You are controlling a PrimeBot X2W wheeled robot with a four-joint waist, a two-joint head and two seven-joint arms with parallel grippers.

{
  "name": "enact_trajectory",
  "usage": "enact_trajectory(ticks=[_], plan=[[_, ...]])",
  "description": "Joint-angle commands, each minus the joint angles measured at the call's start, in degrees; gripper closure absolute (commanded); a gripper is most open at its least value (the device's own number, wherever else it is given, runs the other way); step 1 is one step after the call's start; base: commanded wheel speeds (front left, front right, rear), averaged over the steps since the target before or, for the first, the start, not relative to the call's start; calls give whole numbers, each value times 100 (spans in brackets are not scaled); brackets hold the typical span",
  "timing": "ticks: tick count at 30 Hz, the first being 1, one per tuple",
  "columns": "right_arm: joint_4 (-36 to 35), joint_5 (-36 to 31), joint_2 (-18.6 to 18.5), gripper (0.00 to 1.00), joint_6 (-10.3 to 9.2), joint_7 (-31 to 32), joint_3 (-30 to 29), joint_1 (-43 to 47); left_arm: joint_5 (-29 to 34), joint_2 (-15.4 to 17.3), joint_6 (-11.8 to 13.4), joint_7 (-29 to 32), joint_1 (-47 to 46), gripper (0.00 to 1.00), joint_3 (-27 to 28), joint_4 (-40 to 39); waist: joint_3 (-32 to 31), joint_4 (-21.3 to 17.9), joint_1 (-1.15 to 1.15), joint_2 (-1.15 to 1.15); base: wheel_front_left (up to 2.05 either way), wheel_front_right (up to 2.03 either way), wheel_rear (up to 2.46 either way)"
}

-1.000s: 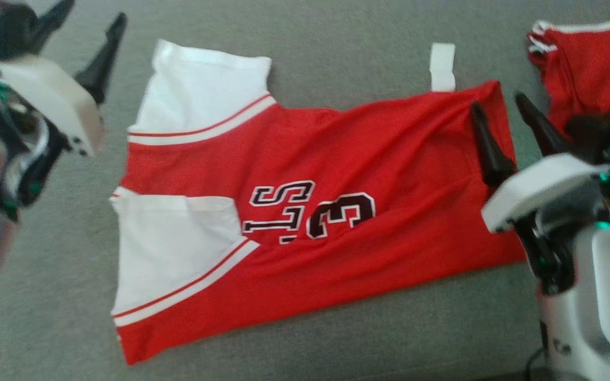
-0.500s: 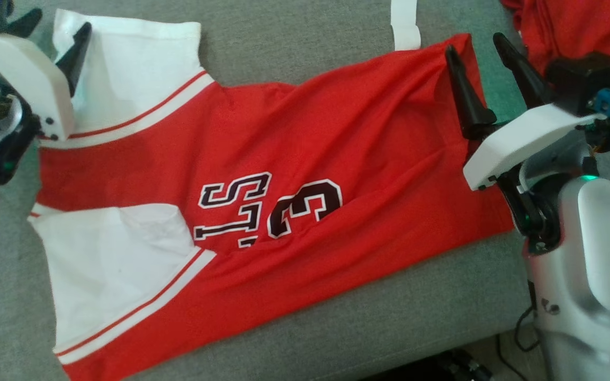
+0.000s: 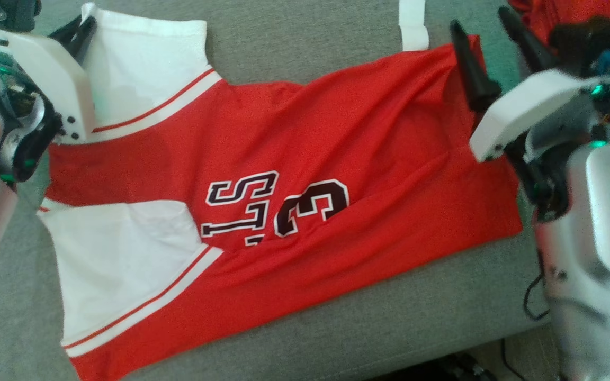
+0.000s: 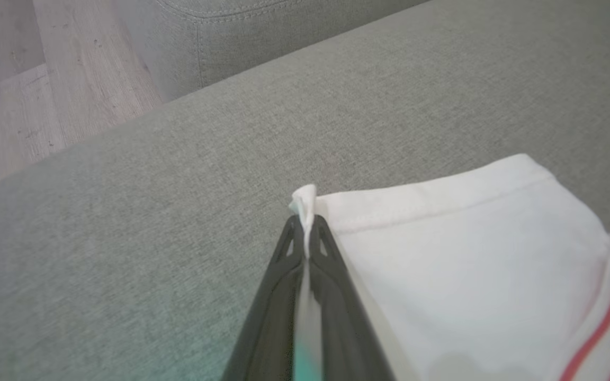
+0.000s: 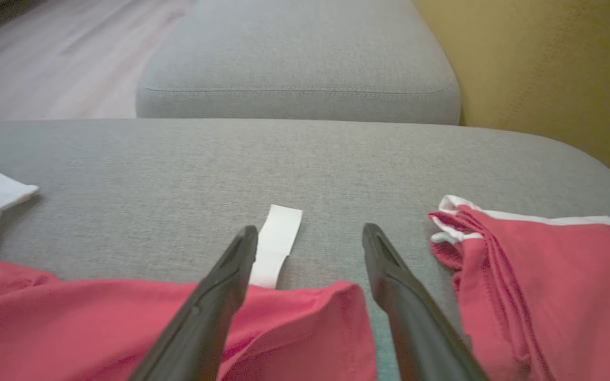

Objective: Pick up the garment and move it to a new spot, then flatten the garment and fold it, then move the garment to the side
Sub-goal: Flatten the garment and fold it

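Red-and-white shirt (image 3: 368,159) lying flat on a grey sofa (image 3: 310,47).
Left claw (image 3: 85,29), upper left, pinches its white corner; right claw (image 3: 478,24), upper right, is spread.

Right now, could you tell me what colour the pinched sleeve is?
White sleeve, best in left wrist view.

Red jersey (image 3: 305,159), white sleeves (image 3: 125,254), on heathered grey sofa (image 3: 310,53).
Sleeve seams trimmed in white banding with a thin red stripe; chest lettering (image 3: 278,209) dark, outlined in white. Plain white strip (image 3: 413,24) at the red hem. Second garment (image 5: 548,275) red, edged white. Same flecked grey on the neighbouring cushion (image 5: 294,63); beyond, pale wood-grain floor (image 4: 45,79) and mustard-yellow panel (image 5: 548,63). Black fingers, white housings on left gripper (image 4: 309,225) and right gripper (image 3: 480,21).
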Motion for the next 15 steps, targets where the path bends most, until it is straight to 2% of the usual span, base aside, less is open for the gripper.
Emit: enact_trajectory(ticks=[1,7,11,13,14,15], plan=[[-128,-78,-51,0,-4,85,47,-172,60,213,57,-70,-245,100,281,-158,-16,60,0,0,0,0,0],[587,-260,-478,0,-4,754,49,-549,72,108,111,-426,-339,100,373,-322,-44,360,0,0,0,0,0],[827,-70,-770,0,-4,1117,212,-508,44,73,115,-546,-286,100,381,-514,-80,515,0,0,0,0,0],[877,59,-852,14,-4,1200,227,-483,24,61,117,-583,-245,100,380,-627,-80,567,0,0,0,0,0],[914,102,-879,29,-4,1218,207,-481,11,53,125,-599,-225,100,382,-680,-78,591,0,0,0,0,0],[962,113,-911,49,-4,1255,201,-477,-1,46,135,-611,-206,100,385,-728,-74,613,0,0,0,0,0]])
